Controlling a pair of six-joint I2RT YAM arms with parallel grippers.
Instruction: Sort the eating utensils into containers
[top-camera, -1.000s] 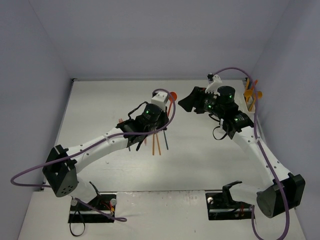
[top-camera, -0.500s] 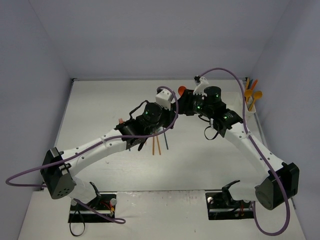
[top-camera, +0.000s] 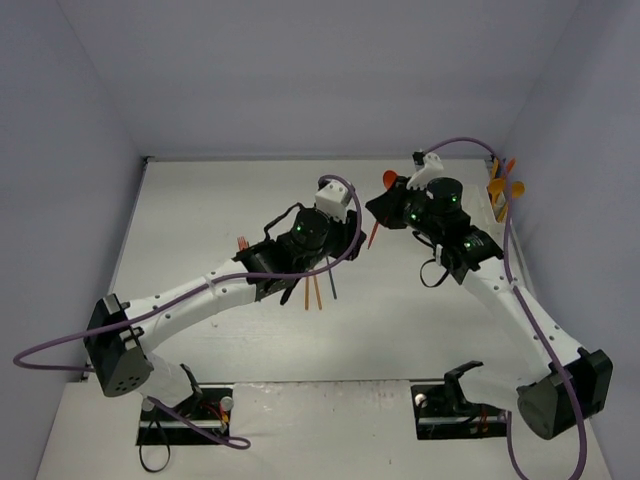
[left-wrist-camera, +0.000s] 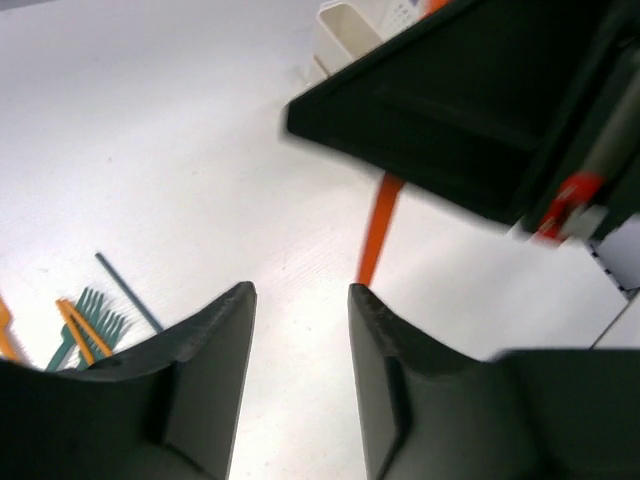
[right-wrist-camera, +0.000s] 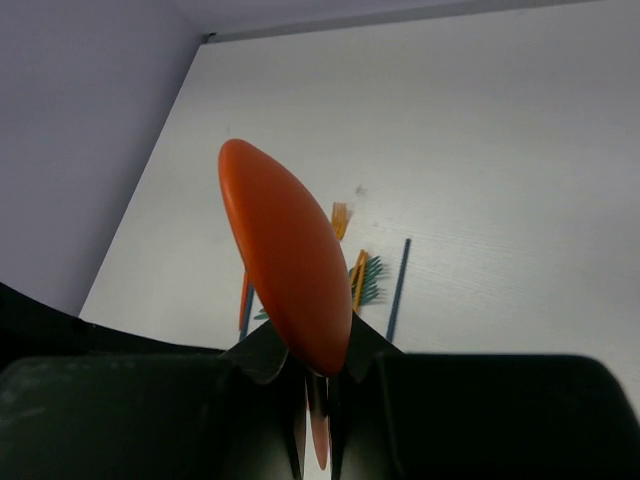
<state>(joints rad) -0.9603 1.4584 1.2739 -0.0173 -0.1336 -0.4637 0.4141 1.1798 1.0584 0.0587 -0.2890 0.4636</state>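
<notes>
Having just taken the orange spoon (right-wrist-camera: 285, 265) from the left gripper (left-wrist-camera: 300, 295), whose jaws are hanging wide and empty, the right gripper (right-wrist-camera: 318, 352) is clamping it above the worktop's (top-camera: 200, 210) far middle, readying it for the white holder (top-camera: 497, 203) near the far-right corner.

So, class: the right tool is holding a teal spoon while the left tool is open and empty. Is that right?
Not quite. The spoon in the right tool is orange, not teal, as the right wrist view shows. The left tool is indeed open and empty.
</notes>
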